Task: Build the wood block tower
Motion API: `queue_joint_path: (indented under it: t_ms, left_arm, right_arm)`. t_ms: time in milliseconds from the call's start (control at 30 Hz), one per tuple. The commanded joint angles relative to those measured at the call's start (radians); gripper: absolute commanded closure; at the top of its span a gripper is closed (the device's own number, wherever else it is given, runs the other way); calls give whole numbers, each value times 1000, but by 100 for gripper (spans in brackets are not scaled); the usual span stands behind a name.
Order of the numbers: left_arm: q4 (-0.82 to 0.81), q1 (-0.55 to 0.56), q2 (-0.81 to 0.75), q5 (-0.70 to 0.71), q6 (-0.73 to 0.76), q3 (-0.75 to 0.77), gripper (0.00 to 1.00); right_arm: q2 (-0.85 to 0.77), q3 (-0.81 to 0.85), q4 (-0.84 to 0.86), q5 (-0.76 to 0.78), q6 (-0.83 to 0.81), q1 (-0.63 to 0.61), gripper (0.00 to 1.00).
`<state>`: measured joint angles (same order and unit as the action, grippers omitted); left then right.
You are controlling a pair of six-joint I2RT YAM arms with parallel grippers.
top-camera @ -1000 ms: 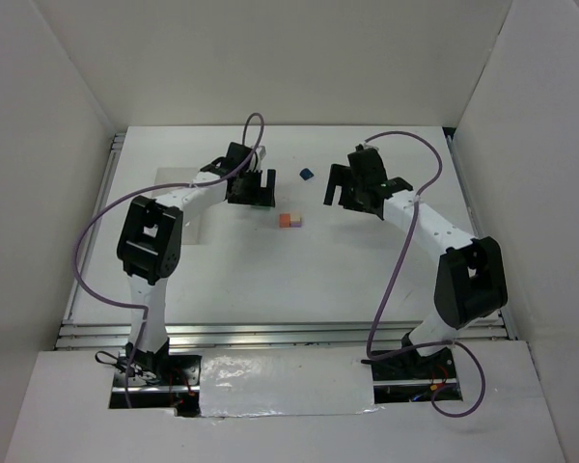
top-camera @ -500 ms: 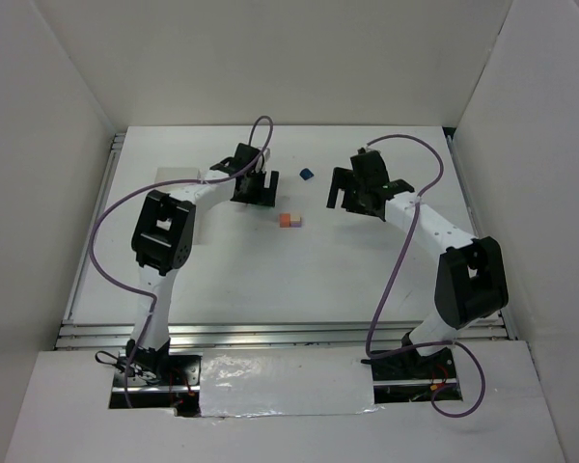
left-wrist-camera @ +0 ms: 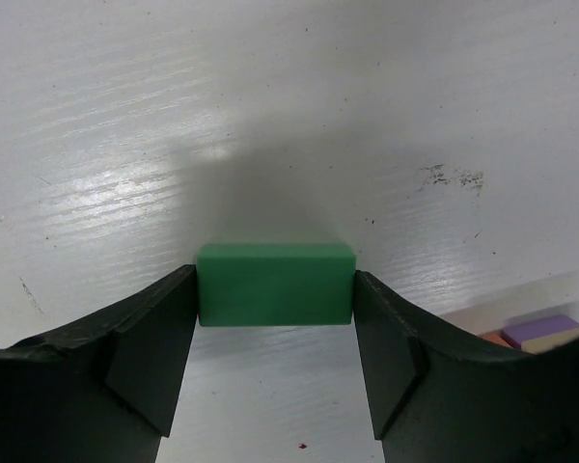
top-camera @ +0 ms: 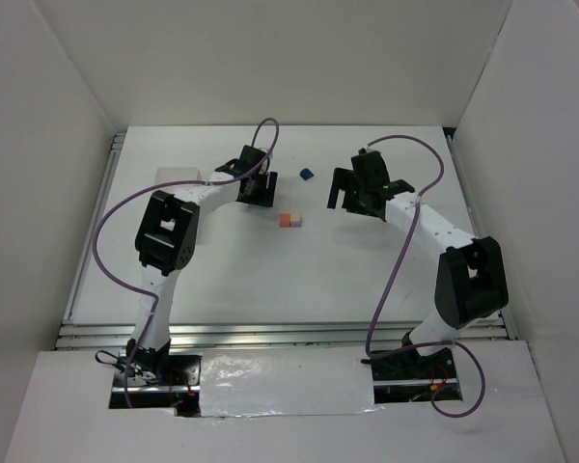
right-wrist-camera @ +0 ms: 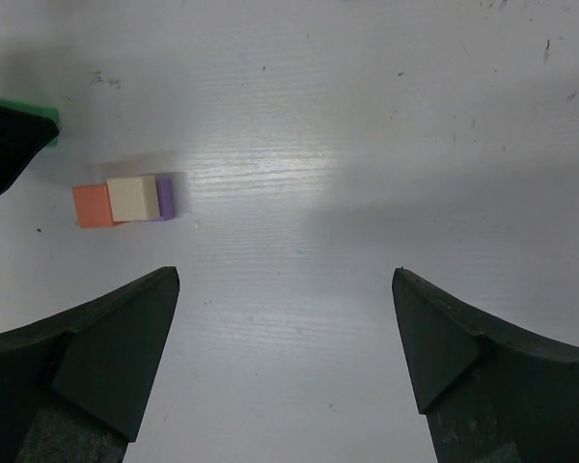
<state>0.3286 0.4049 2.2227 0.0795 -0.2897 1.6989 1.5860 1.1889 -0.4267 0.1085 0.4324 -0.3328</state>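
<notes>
My left gripper [top-camera: 256, 189] is shut on a green block [left-wrist-camera: 275, 282], with both fingers pressed against its sides, low over the table at the back left. Whether the block touches the table I cannot tell. A small cluster of orange, cream and purple blocks [top-camera: 289, 220] sits right of it and shows in the right wrist view [right-wrist-camera: 125, 201]. Its edge also shows in the left wrist view [left-wrist-camera: 538, 333]. A dark blue block [top-camera: 306, 174] lies alone farther back. My right gripper [top-camera: 352, 198] is open and empty, right of the cluster [right-wrist-camera: 285, 280].
A flat white box [top-camera: 179, 176] lies at the back left, beside the left arm. White walls [top-camera: 58, 145] close in the table on three sides. A metal rail [top-camera: 270, 333] runs along the near edge.
The left arm's elbow has swung to the right and its gripper has edged slightly to the right. The right arm and the loose blocks have stayed put.
</notes>
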Motion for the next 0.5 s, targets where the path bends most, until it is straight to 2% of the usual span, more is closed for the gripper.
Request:
queue_joint_path:
  t_ms: [0,33,100,467]
  left_arm:
    - [-6,8,-3,2,-2,-5,25]
    - [-10,9,-9,5,-9,-7,25]
    - [-17,12,-18,0,-8,-12,34]
    - [-39,46,-158,12,-84,-71,34]
  right_arm:
    - [-23,8,9,8,-8,9,0]
    - [-24,8,8,10,-9,9,0]
    - [-26,6,5,10,-11,9,0]
    - [-57,-18,12,0,-15,6,0]
